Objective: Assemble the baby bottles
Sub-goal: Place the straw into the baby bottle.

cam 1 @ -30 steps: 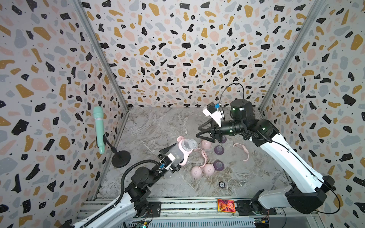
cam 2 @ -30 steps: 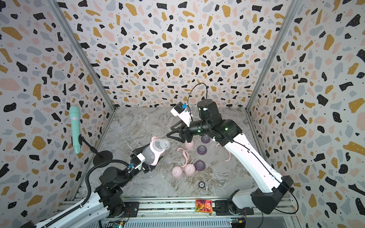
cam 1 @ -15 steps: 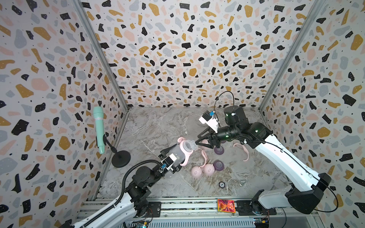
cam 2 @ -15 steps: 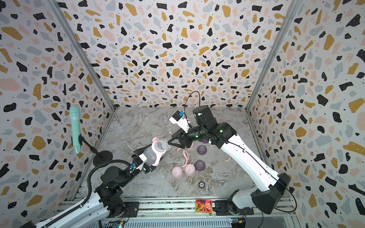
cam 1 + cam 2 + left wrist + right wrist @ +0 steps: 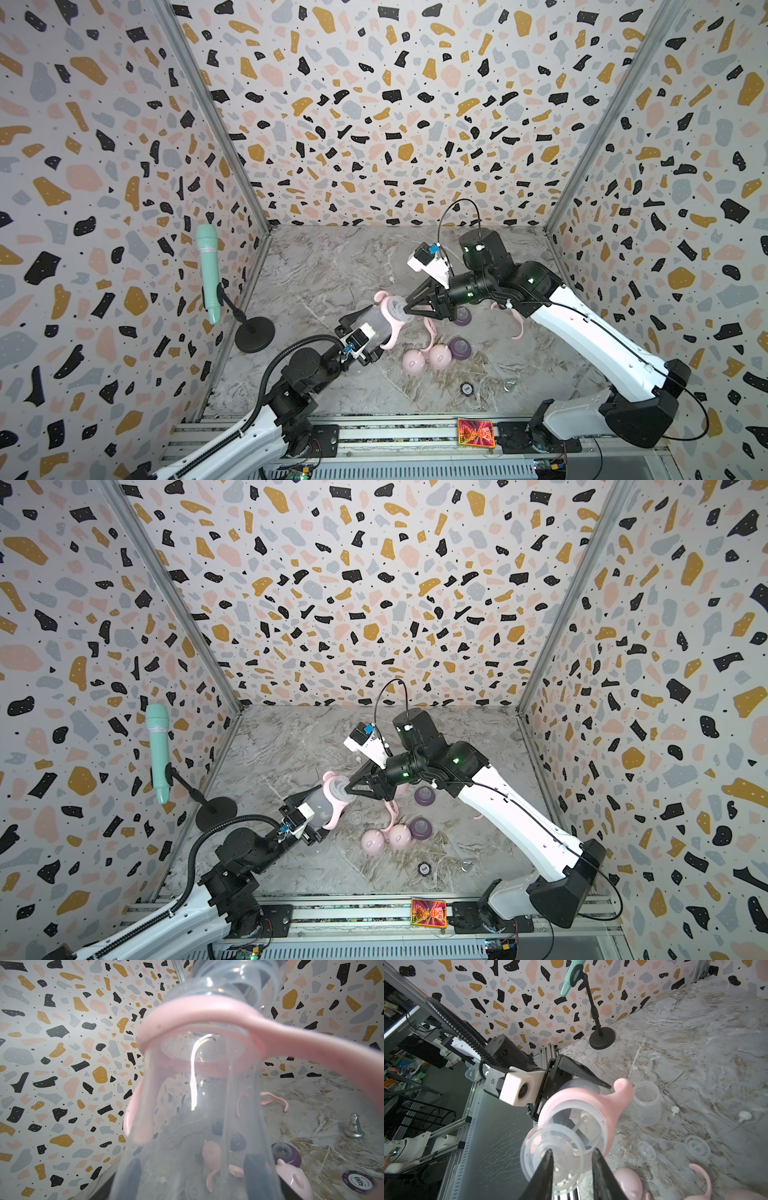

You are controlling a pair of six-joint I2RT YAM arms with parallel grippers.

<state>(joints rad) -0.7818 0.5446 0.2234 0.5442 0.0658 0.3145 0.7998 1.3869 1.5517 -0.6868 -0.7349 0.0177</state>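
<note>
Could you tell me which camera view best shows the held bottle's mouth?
The right wrist view: it looks almost straight into the mouth of the bottle. Both top views show it small and side-on; the left wrist view shows mainly the blurred body.

Robot lab test cell, not home. Three terrazzo-print panel walls (image 5: pixel 374 104) box in marble-look counter (image 5: pixel 324 266). Aluminium rail (image 5: pixel 395 434) along near edge carries bases of left arm (image 5: pixel 249 440) and right arm (image 5: pixel 590 345). Corrugated cable hose (image 5: pixel 463 1028), bare electronics (image 5: pixel 548 464) under rail. Mint microphone (image 5: pixel 207 270) on stand at left. Beyond near edge, cluttered workroom (image 5: pixel 409 1068) with metal frames and gear.
</note>
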